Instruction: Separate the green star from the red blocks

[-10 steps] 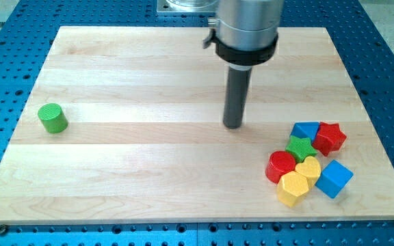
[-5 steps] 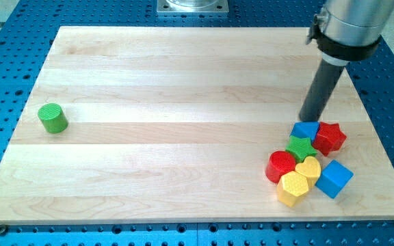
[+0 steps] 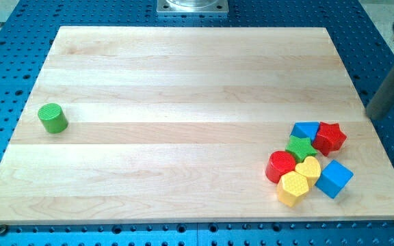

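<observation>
The green star lies in a tight cluster at the board's lower right. A red star-like block sits to its upper right and a red cylinder touches it at lower left. My tip is at the view's right edge, just past the board's right side, to the right of and slightly above the red star, touching no block.
In the same cluster are a blue block above the green star, a yellow heart, a yellow hexagon and a blue cube. A green cylinder stands alone at the far left of the wooden board.
My tip has swept from the board's middle to the right, past the blue block, to the right edge of the view. No block has moved.
</observation>
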Controlling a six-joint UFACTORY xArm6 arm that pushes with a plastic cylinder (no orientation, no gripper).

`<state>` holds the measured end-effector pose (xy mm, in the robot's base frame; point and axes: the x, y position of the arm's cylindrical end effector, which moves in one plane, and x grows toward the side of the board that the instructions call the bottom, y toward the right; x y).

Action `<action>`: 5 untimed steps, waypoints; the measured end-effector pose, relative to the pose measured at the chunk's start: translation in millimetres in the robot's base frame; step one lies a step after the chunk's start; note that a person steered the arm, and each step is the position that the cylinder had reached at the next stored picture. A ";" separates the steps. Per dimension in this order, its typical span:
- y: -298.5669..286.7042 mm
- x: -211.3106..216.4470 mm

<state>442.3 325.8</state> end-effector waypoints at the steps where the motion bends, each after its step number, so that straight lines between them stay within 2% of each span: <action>1: 19.1 -1.8; 5: 19.2 -6.2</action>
<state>436.1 345.0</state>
